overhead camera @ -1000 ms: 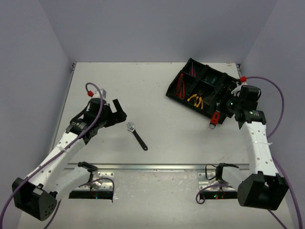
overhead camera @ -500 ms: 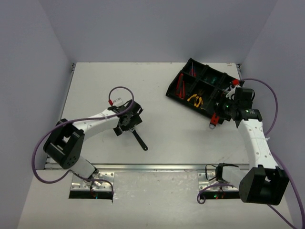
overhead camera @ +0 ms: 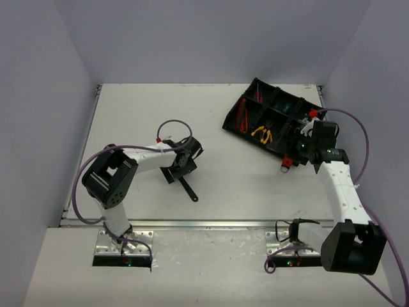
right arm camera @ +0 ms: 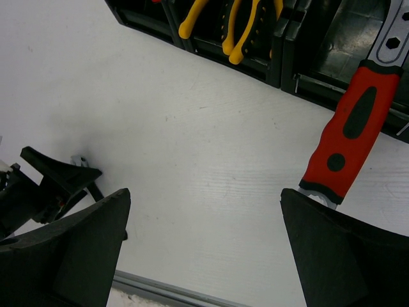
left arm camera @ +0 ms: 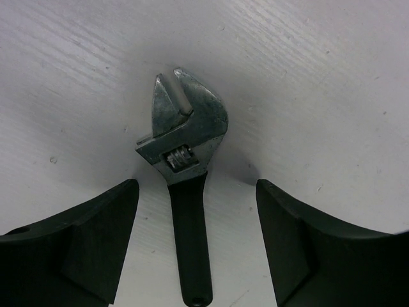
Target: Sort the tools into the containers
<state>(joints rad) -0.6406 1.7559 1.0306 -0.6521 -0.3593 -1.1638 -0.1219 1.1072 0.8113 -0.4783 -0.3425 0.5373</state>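
Down on the bare table [overhead camera: 140,115], well apart from the black organiser tray [overhead camera: 231,121], the adjustable wrench [left arm camera: 185,160] lies flat. The left tool [left arm camera: 195,188] straddles its black handle with fingers spread, neither touching. The wrench looks rigid and head-heavy, its steel jaw smooth and likely slippery. The coated handle offers better purchase, so a hold just behind the head should keep it from tipping. It sits low, so the fingers probably need to reach the table surface. The right tool [right arm camera: 204,195] hangs wide open and empty beside a red-and-black wrench [right arm camera: 348,137] leaning over the tray's wall.
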